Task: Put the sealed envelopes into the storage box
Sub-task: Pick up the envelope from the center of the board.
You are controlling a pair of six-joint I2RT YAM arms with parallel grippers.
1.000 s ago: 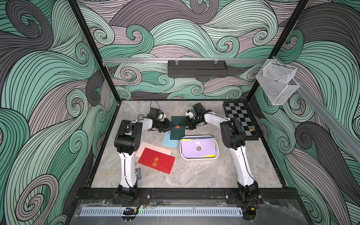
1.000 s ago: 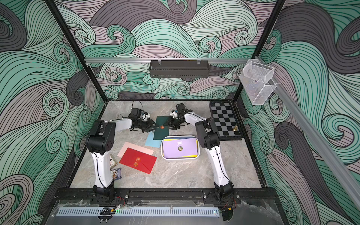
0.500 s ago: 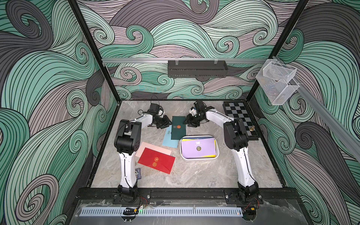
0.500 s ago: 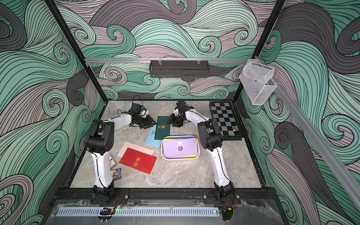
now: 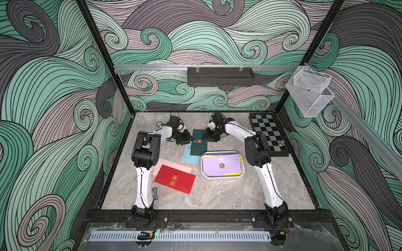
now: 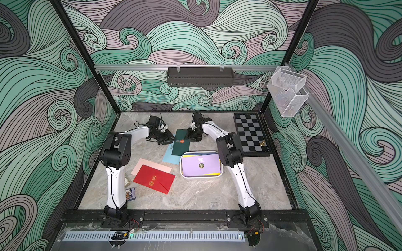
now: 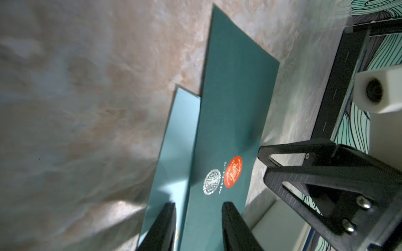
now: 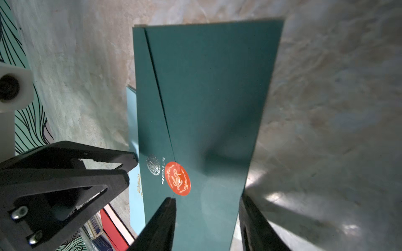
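Hardly anything has shifted over the last second: both arms have only nudged about at the back, and the dark green envelope (image 5: pixel 199 150) lies where it did, flat on the worktop (image 5: pixel 217 195), its near end overlapping a light blue envelope (image 5: pixel 189 156). Its long axis runs away from the robot, with the orange seal about midway along it and a slight buckle in the paper. The left claw (image 7: pixel 199 204) is at its left long edge and the right claw (image 8: pixel 207 197) at its right one, both beside the seal. Each stands half-wide, clamping nothing that shows. The storage box (image 5: pixel 221 177), a lilac envelope (image 5: pixel 228 165) on top inside, sits just off the near end, toward the right arm. It lies crosswise, so the envelope likely needs a quarter turn going in.
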